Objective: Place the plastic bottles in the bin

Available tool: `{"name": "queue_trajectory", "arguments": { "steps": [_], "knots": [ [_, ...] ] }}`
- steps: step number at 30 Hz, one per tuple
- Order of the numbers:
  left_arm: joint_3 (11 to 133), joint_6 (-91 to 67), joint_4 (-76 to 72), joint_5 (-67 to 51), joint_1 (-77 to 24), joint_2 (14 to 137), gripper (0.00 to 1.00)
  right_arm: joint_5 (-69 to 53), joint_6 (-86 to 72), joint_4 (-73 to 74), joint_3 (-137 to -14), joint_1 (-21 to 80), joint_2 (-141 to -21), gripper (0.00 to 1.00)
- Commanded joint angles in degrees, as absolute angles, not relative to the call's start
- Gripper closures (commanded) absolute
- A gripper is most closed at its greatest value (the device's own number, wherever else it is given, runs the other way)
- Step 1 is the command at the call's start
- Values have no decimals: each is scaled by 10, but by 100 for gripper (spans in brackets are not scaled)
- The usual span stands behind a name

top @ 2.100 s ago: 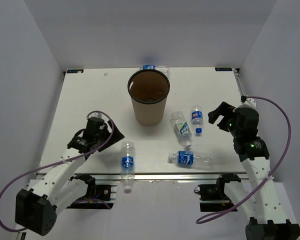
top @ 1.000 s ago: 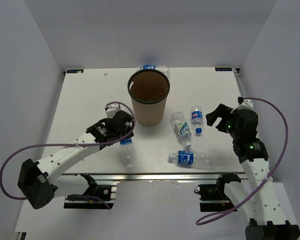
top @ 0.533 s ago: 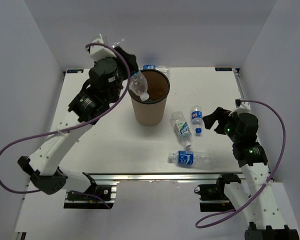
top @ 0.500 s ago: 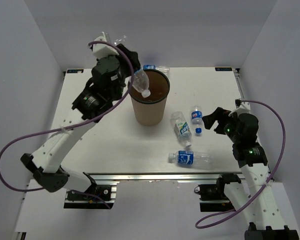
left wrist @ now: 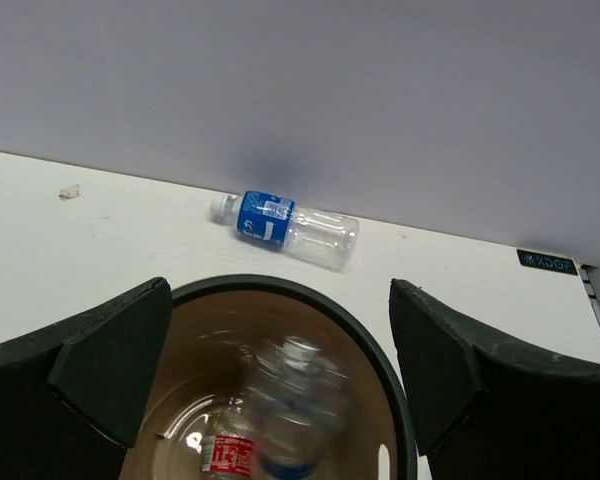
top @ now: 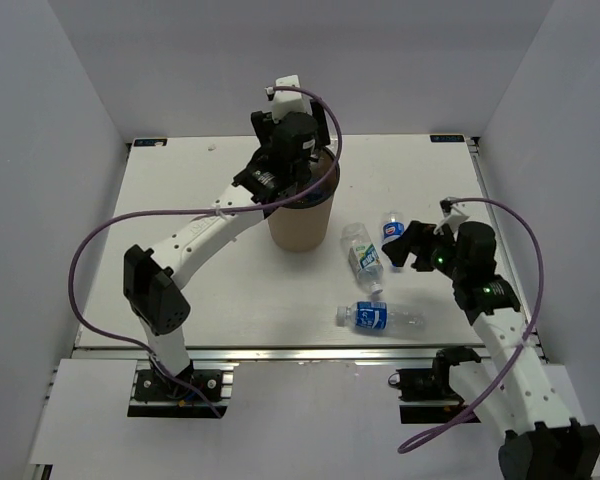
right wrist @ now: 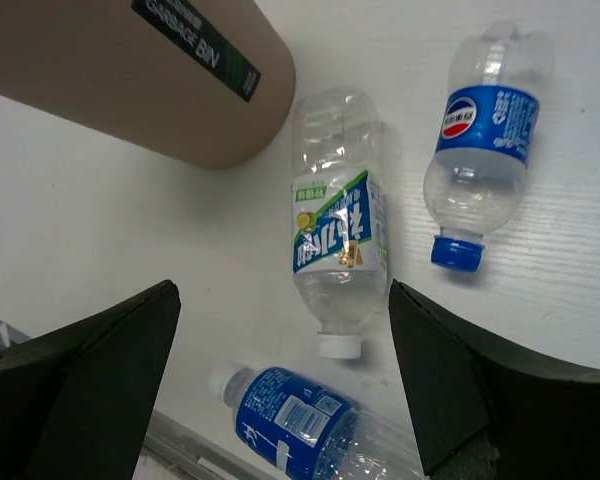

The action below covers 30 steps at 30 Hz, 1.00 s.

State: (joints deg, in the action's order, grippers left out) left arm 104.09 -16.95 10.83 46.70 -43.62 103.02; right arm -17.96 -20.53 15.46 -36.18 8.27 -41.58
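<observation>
Bin (left wrist: 280,283) beneath left gripper (left wrist: 280,330), jaws spread, blurred bottle (left wrist: 290,400) inside; right gripper (right wrist: 280,330) spread above green-labelled bottle (right wrist: 335,235)

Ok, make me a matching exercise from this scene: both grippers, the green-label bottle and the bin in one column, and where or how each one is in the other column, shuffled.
Column one
1. left gripper
2. right gripper
3. green-label bottle
4. bin

Column two
a. standing upright, with a bottle inside
b. open, over the right half of the table
c. lying on its side, to the right of the bin
d. open, above the bin's mouth

Pairs: 1-d, 2-b, 3-c, 4-a
</observation>
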Motion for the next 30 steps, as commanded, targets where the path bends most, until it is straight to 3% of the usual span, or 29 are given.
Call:
{"name": "queue_trajectory", "arguments": {
  "steps": [1, 5, 10, 16, 21, 23, 28, 29, 30],
  "knots": [
    [1067, -160, 106, 491, -436, 971, 2, -154, -187, 134, -374, 125, -464, 11],
    [1075, -151, 100, 516, -429, 948, 2, -93, -135, 81, -374, 203, -540, 11],
    [1065, -223, 220, 514, -368, 910, 2, -4, -90, 18, -405, 259, -673, 11],
    [847, -358, 302, 430, -257, 749, 2, 35, -40, -66, -417, 261, -779, 11],
    [690, -425, 322, 390, -250, 630, 2, 41, -37, -92, -412, 262, -838, 11],
    [628, -441, 318, 382, -250, 609, 2, 25, -38, -90, -415, 261, -853, 19],
    [611, -454, 363, 392, -249, 599, 2, 4, -57, -75, -450, 262, -868, 56],
    [620, -454, 370, 392, -249, 599, 2, 5, -59, -74, -450, 262, -859, 56],
    [620, -454, 381, 398, -249, 599, 2, 12, -61, -74, -459, 262, -833, 68]
  ]
}}
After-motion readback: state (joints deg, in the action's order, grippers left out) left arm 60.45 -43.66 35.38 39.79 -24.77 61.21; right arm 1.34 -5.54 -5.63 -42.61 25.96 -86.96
